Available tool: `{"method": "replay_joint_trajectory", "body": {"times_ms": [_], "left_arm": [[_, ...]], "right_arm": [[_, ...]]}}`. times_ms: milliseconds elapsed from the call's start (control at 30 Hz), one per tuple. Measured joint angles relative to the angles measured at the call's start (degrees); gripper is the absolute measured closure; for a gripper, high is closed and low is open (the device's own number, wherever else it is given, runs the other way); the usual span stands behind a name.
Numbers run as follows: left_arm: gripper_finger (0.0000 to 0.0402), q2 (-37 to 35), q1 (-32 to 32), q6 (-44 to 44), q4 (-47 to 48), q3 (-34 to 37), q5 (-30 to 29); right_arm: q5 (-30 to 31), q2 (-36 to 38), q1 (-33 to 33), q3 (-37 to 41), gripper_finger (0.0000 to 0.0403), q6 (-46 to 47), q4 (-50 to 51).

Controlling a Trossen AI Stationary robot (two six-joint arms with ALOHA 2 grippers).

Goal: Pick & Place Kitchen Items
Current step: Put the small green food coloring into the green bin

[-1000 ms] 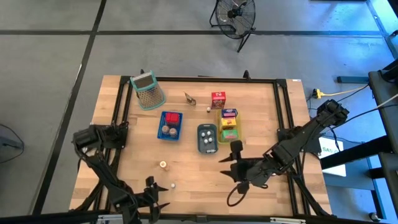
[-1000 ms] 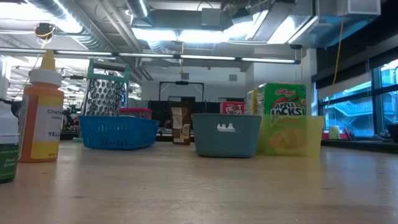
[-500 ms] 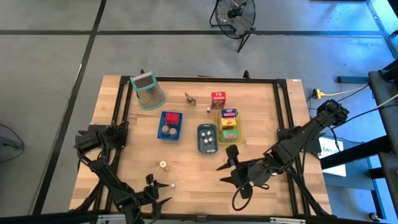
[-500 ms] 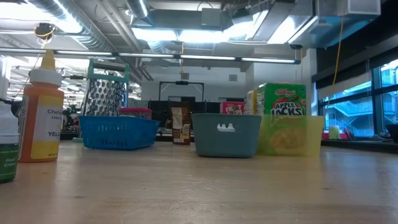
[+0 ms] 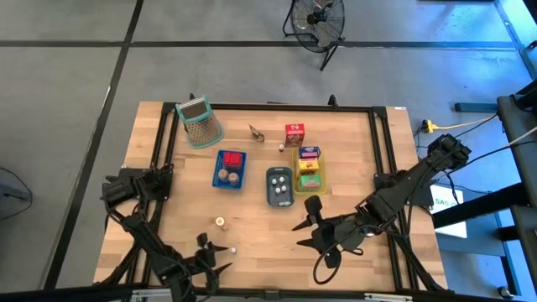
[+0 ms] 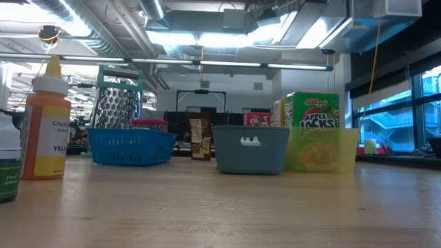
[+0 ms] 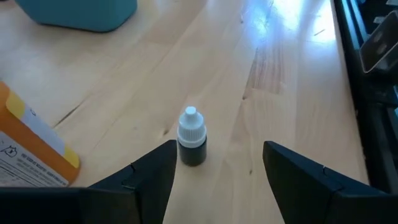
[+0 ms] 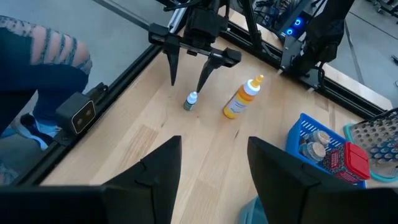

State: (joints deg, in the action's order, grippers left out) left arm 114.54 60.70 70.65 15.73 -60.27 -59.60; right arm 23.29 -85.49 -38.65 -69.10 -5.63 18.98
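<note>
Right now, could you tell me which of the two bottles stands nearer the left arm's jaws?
The small white-capped bottle, standing just ahead of the left gripper; the taller orange bottle stands off to one side.

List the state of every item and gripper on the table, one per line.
left gripper: open, fingers either side of small bottle, not gripping
right gripper: open, empty
small bottle: upright, capped
yellow squeeze bottle: upright, capped
grater: upright
blue tray: holds items
yellow tray: holds cartons
</note>
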Motion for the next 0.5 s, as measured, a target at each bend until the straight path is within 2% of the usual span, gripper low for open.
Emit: {"method": "replay_joint_trajectory", "body": {"times_ms": [233,500], "left_arm": [[0.0169,0.0,-0.9,-1.3,1.0,0.0,1.1],[0.0167,0.0,-1.0,-1.3,2.7,0.0,0.9]], "right_arm": [[-0.3,0.0,0.0,0.0,0.0217,0.0,0.0],[-4.0,0.0,0.0,0.0,0.0217,0.1,-0.1]]}}
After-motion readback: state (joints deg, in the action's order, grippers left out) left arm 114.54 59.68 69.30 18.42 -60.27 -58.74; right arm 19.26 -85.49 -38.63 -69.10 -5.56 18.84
